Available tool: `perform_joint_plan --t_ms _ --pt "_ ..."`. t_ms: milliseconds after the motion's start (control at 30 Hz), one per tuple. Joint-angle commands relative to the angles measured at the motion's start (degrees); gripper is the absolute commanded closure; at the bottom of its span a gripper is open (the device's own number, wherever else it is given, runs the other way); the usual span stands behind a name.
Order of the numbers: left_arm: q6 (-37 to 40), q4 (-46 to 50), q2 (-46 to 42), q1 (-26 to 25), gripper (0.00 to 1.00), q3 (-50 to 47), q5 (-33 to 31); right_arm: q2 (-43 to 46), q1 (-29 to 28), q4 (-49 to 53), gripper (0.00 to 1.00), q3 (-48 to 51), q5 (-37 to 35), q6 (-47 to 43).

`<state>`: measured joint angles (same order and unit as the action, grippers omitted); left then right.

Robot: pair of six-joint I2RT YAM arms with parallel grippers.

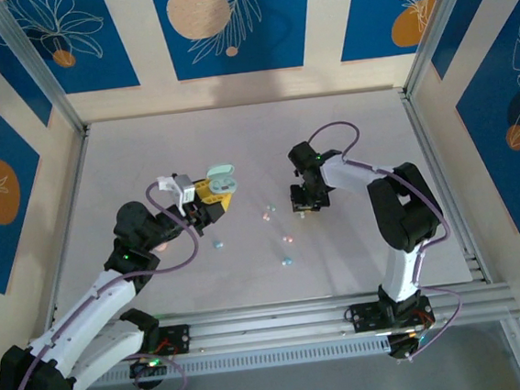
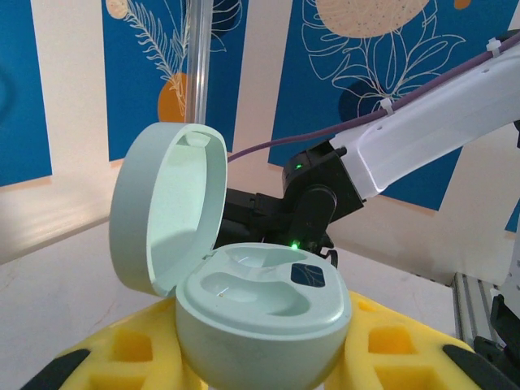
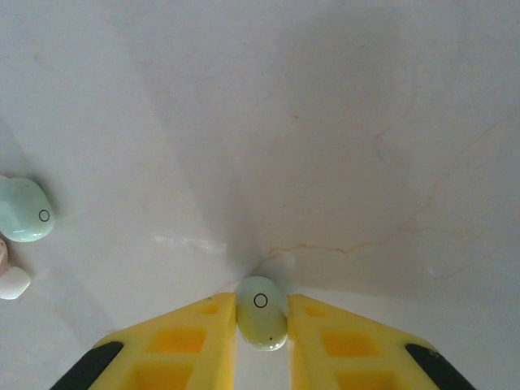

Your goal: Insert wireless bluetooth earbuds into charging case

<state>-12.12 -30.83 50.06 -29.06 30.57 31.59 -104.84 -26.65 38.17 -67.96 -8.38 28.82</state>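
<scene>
My left hand [image 1: 209,198]: closed on the mint case [image 2: 260,317], lid open.
My right hand [image 3: 262,345]: down at the desk [image 1: 355,130], pinching a green earbud [image 3: 261,317].
Loose earbuds [image 1: 288,260]: scattered on the desk between my arms; a mint one [image 3: 24,210] lies left of my right hand.

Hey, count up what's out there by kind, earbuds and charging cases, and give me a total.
Earbuds loose on the table: 5
Earbud in the right gripper: 1
Charging case, lid open: 1
Pink item partly under the left arm: 1
Total: 8
</scene>
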Motion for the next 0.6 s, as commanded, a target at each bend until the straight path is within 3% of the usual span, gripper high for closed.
perform_joint_plan --t_ms 0,333,567 --pt "-0.7 -2.0 0.0 -0.3 0.70 0.7 -0.1 -0.6 -2.5 1.8 0.75 0.0 -3.6 1.7" --pt "-0.9 -2.1 0.2 -0.3 0.70 0.6 -0.2 -1.1 -6.3 4.2 0.66 -1.6 -4.4 2.5" --pt "-1.2 -2.2 0.2 -0.3 0.69 0.6 -0.2 -1.7 -5.7 4.6 0.61 -2.6 -4.7 1.4"
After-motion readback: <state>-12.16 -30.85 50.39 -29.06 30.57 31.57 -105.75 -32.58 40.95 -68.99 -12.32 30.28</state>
